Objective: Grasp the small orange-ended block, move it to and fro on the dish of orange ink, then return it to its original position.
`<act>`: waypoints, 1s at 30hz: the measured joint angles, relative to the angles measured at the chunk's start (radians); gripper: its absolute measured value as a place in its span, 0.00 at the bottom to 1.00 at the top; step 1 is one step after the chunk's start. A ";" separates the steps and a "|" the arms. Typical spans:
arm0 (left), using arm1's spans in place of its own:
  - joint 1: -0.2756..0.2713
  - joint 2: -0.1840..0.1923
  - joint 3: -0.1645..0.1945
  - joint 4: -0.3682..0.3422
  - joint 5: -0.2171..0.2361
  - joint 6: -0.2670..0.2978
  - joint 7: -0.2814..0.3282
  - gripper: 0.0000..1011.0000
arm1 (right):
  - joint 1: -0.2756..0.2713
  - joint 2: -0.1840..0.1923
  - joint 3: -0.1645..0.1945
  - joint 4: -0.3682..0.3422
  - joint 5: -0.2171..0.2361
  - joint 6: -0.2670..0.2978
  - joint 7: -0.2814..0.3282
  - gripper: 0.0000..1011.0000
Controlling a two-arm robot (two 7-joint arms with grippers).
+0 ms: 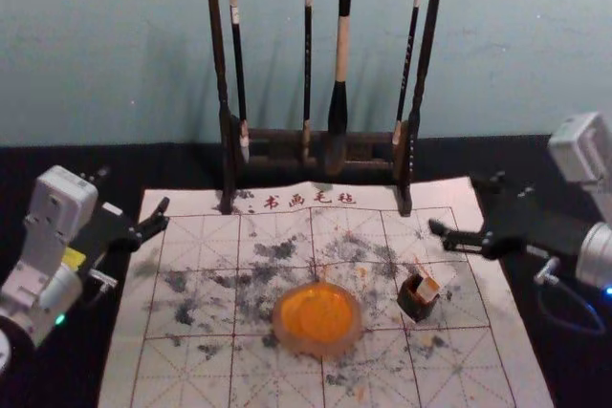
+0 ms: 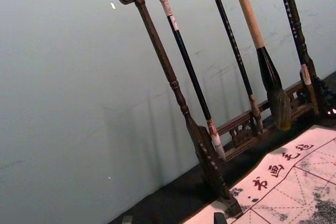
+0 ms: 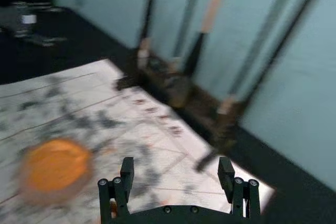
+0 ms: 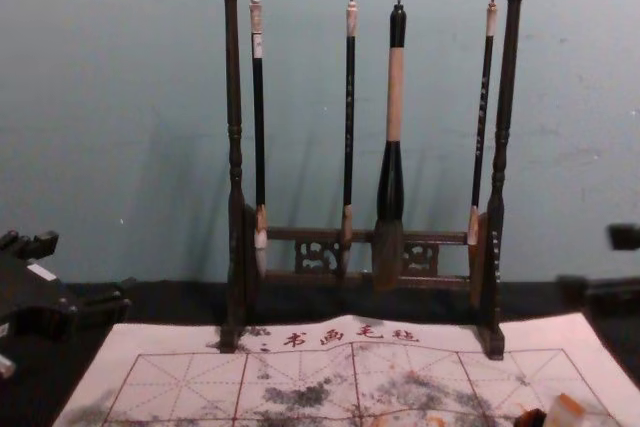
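Observation:
My right gripper is open above the mat's right side, behind and to the right of the block; its open fingers frame nothing in the right wrist view, where the gripper shows large. The small orange-ended block leans at a small dark holder; in the chest view the block is at the lower right. The round dish of orange ink lies left of it, and the dish shows again in the right wrist view. My left gripper stays idle at the mat's left, open; its tips show low in the left wrist view.
A dark wooden rack with several hanging brushes stands at the mat's back edge, before the wall. The white gridded mat has ink stains and lies on a black table. A cable loops beside the right arm.

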 joint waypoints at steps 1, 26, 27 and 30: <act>0.000 0.000 0.000 0.000 0.000 0.000 0.000 0.99 | -0.011 -0.002 0.010 -0.003 -0.006 -0.006 -0.020 0.99; 0.000 0.000 0.000 0.000 0.000 0.000 0.000 0.99 | -0.163 -0.040 0.065 0.066 -0.156 -0.070 -0.236 0.99; 0.000 0.000 0.000 0.000 0.000 0.000 0.000 0.99 | -0.162 -0.039 0.065 0.065 -0.155 -0.069 -0.235 0.99; 0.000 0.000 0.000 0.000 0.000 0.000 0.000 0.99 | -0.162 -0.039 0.064 0.064 -0.154 -0.069 -0.234 0.99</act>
